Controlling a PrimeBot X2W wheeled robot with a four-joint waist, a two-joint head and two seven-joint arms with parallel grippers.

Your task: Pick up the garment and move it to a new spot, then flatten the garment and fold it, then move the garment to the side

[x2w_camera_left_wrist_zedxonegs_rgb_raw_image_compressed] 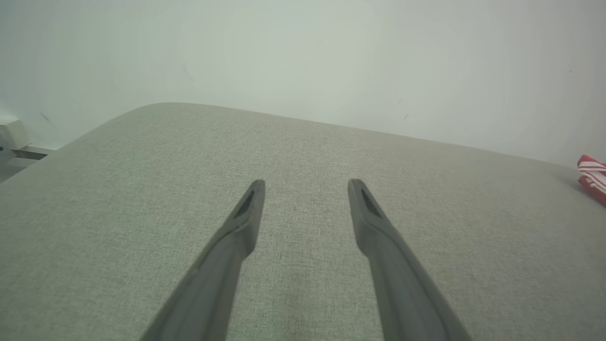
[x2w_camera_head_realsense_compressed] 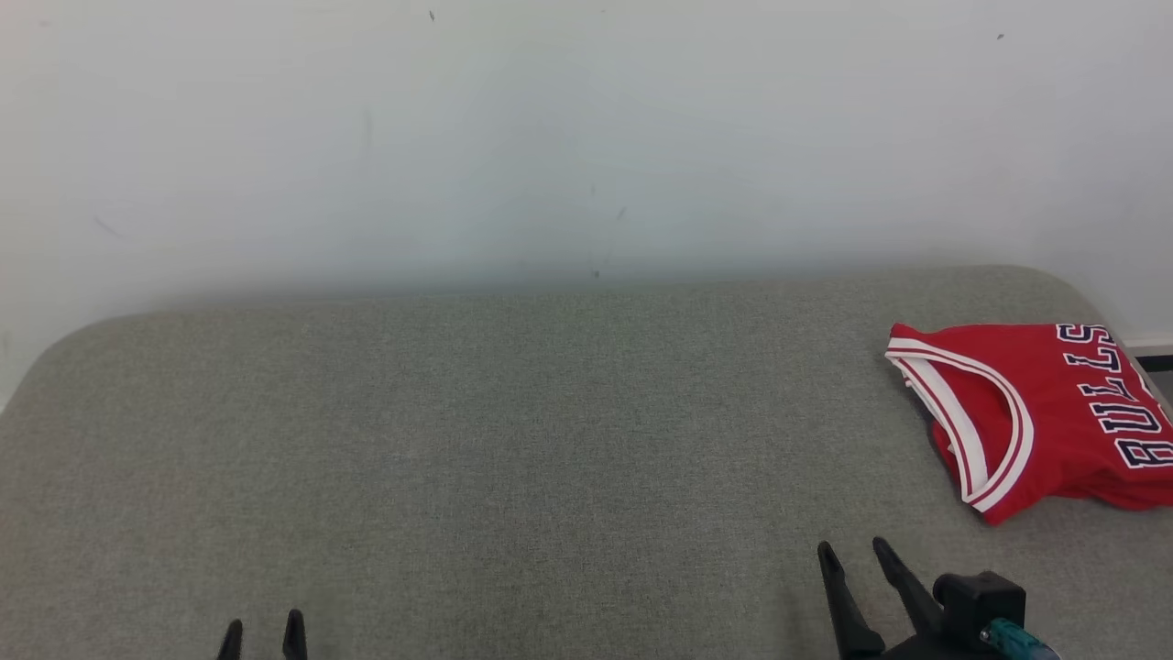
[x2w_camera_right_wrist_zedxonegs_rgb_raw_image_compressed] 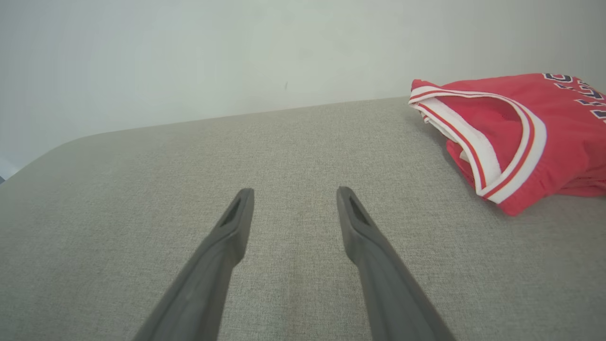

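The garment (x2w_camera_head_realsense_compressed: 1054, 412) is a red jersey with white-trimmed armholes and dark lettering. It lies folded at the far right of the grey fabric surface (x2w_camera_head_realsense_compressed: 513, 440), partly cut off by the head view's right edge. In the right wrist view the garment (x2w_camera_right_wrist_zedxonegs_rgb_raw_image_compressed: 521, 132) sits up and to the right of my right gripper (x2w_camera_right_wrist_zedxonegs_rgb_raw_image_compressed: 294, 192), apart from it. My right gripper (x2w_camera_head_realsense_compressed: 854, 545) stands open near the front edge, below and left of the jersey. My left gripper (x2w_camera_head_realsense_compressed: 263, 623) is open at the lower left, with nothing between its fingers. A red corner of the garment (x2w_camera_left_wrist_zedxonegs_rgb_raw_image_compressed: 592, 176) shows far right in the left wrist view.
A pale wall (x2w_camera_head_realsense_compressed: 586, 137) rises directly behind the padded surface. The surface has rounded back corners (x2w_camera_head_realsense_compressed: 82, 339). A white fixture (x2w_camera_left_wrist_zedxonegs_rgb_raw_image_compressed: 14, 137) shows beyond its left edge in the left wrist view.
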